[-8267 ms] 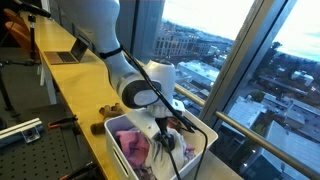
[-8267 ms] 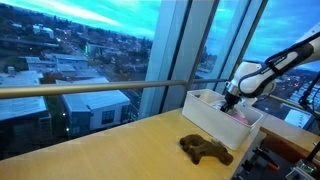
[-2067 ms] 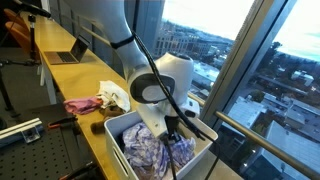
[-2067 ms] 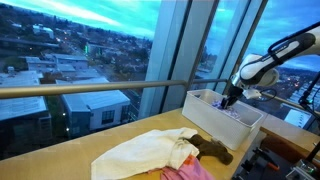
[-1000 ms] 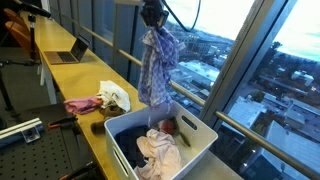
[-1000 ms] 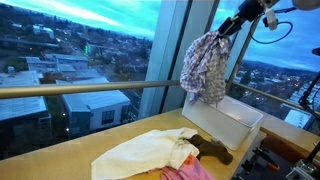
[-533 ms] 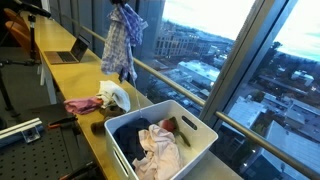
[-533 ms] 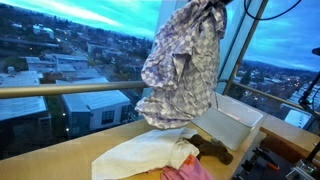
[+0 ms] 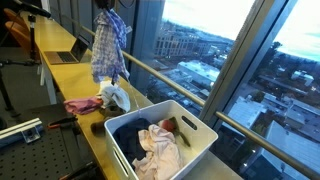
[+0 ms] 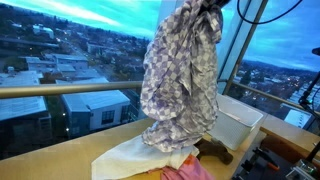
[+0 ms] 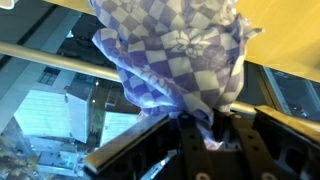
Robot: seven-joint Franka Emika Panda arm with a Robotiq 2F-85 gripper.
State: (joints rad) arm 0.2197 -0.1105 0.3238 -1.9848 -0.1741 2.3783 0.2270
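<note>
Hanging from the closed hand (image 11: 200, 128), checked cloth (image 9: 108, 45), above clothes pile (image 9: 98, 102)

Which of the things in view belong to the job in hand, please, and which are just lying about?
In hand: gripper, shut on the checked cloth, which hangs above the counter.
Also part of the job: bin, pink cloth, white cloth.
Lying about: laptop.

The purple-and-white checked cloth (image 9: 110, 45) is a soft woven fabric, matt and crumpled (its weave shows best in the wrist view). The white rectangular plastic bin (image 9: 203, 140) looks smooth, with a faint sheen. The long yellow wooden tabletop (image 9: 60, 78) is smooth and matt.
</note>
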